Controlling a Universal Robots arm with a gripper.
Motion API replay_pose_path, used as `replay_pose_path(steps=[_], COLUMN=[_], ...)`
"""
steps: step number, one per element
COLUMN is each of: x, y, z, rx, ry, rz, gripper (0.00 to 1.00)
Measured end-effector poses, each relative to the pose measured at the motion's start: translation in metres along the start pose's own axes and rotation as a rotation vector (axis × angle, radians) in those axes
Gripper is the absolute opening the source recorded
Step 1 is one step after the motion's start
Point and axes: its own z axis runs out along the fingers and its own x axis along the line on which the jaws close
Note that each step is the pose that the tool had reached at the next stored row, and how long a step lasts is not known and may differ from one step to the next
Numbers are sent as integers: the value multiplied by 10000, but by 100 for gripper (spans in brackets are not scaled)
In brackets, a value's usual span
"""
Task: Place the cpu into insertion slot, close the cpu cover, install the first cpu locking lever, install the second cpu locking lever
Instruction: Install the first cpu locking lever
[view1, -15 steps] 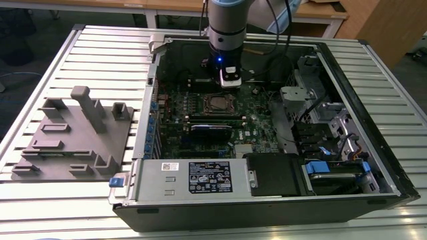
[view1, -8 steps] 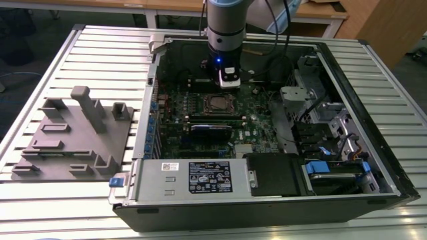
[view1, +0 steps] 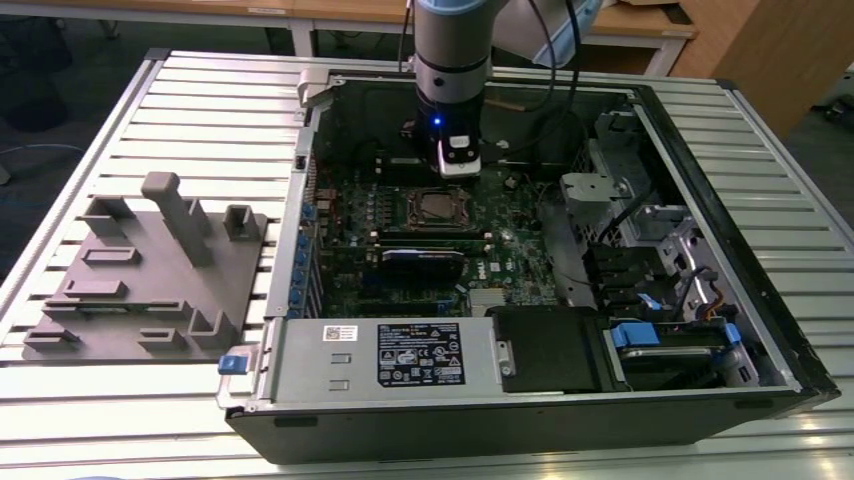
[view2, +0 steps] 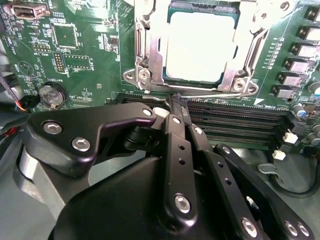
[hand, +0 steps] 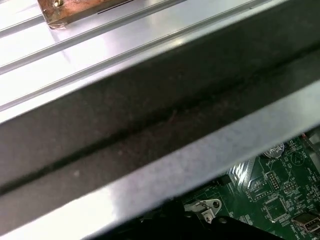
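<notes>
Since the black-fingered gripper (view1: 458, 170) hangs deep inside the black computer case (view1: 534, 430), walls crowd it (little side room), dark-rimmed insertion slot (view1: 438, 207) by its tip. Second wrist view: fingers (view2: 175, 135) pinched narrow, empty-looking; pale silver square cpu (view2: 200, 45) sits just past them, thin metal cpu cover (view2: 150, 40) flat around it, likely pinning it. First wrist view: grey case rim (hand: 225, 145) close.
</notes>
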Motion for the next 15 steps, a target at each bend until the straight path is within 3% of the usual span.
replay_pose_path(steps=[9,15], x=[3,3], y=[3,6], z=[11,12], rx=[42,287], ry=[-31,-171], rz=[3,138], gripper=[11,11])
